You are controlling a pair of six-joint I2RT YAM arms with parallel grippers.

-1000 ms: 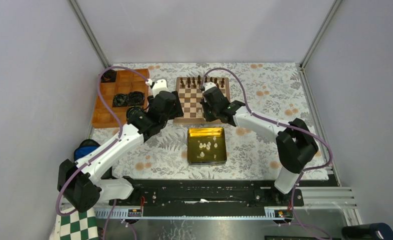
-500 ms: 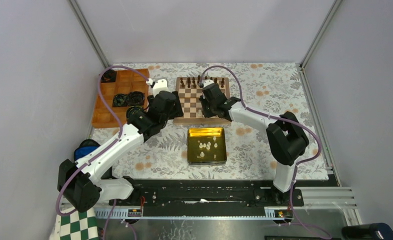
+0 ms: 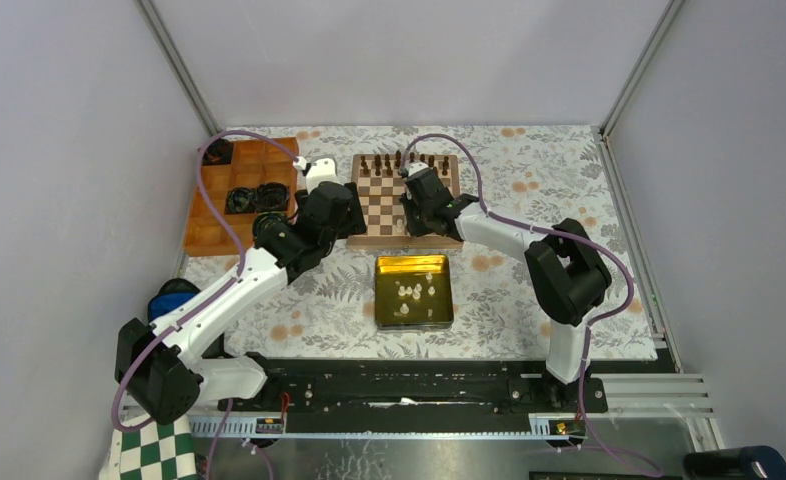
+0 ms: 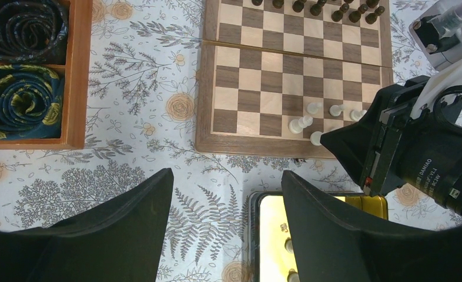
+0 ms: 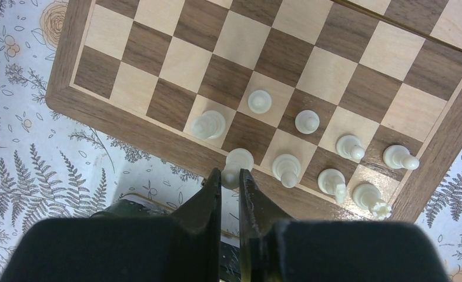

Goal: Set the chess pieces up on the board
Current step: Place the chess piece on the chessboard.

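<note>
The board (image 3: 384, 205) lies at the back centre, with dark pieces (image 3: 399, 162) along its far rows. Several cream chess pieces (image 5: 307, 121) stand in the two near rows at the board's right end. My right gripper (image 5: 230, 174) is shut on one cream piece (image 5: 240, 160) and holds it over the board's near row by the rim. It shows from the left wrist as a black body (image 4: 358, 138) beside that piece (image 4: 315, 138). My left gripper (image 4: 227, 176) is open and empty, at the board's left edge, between the board (image 4: 258, 147) and the orange tray.
A yellow tin (image 3: 381, 300) in front of the board holds several more cream pieces (image 3: 416, 291). An orange compartment tray (image 3: 214, 225) with rolled dark ties (image 3: 252, 198) sits left of the board. Metal frame posts bound the back corners.
The right arm's elbow has swung left and nearer the board, and its gripper has shifted slightly over the near rows, still holding the piece. The left arm has not moved.
</note>
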